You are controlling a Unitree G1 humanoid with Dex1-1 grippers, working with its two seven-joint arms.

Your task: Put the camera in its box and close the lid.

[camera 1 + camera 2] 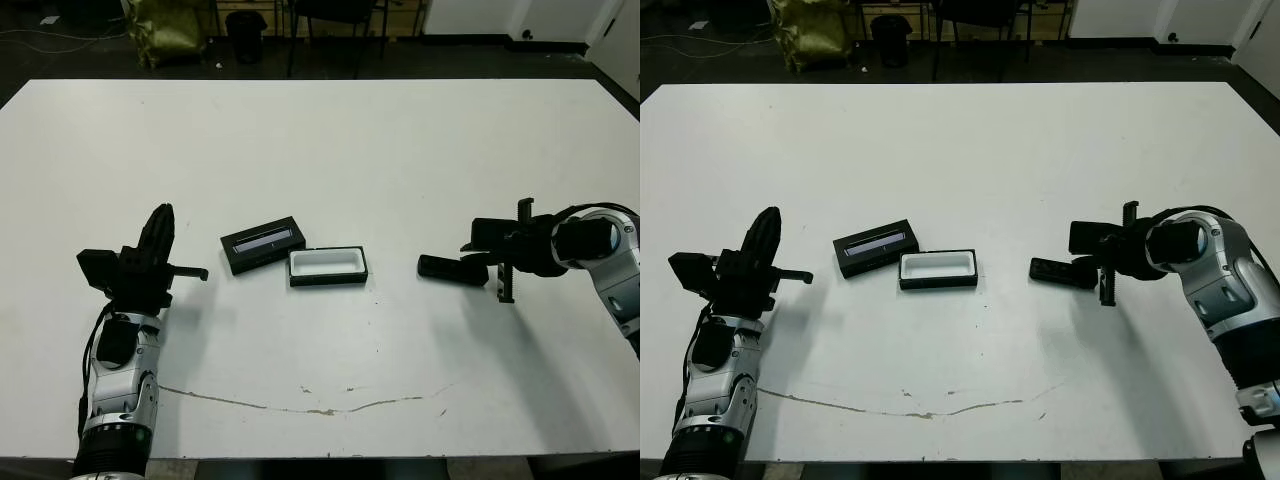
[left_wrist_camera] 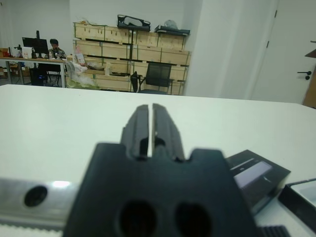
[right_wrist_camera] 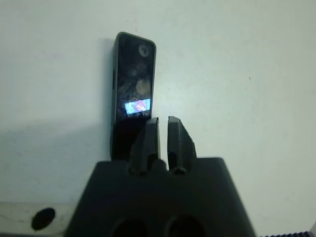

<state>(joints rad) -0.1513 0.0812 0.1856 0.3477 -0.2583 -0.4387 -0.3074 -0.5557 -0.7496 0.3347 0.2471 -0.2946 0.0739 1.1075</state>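
Note:
The camera (image 1: 448, 268) lies flat on the white table at the right, its glossy face (image 3: 132, 94) up. My right gripper (image 1: 472, 258) hovers at the camera's right end, fingers (image 3: 151, 132) shut with only a thin slit between them and nothing held; their tips overlap the camera's near end. The box (image 1: 327, 266), a white-lined black tray, sits open near the table's middle. The lid (image 1: 263, 243) rests just to its left, grey strip up, touching or nearly touching the box's corner. My left gripper (image 1: 158, 228) stands shut further left, apart from the lid (image 2: 256, 174).
A thin cracked line (image 1: 320, 408) marks the table surface near the front edge. Beyond the far edge stand a chair (image 1: 335, 25), a bin (image 1: 245, 35) and a yellow-green bag (image 1: 165, 30). A person (image 2: 55, 48) sits at a distant desk.

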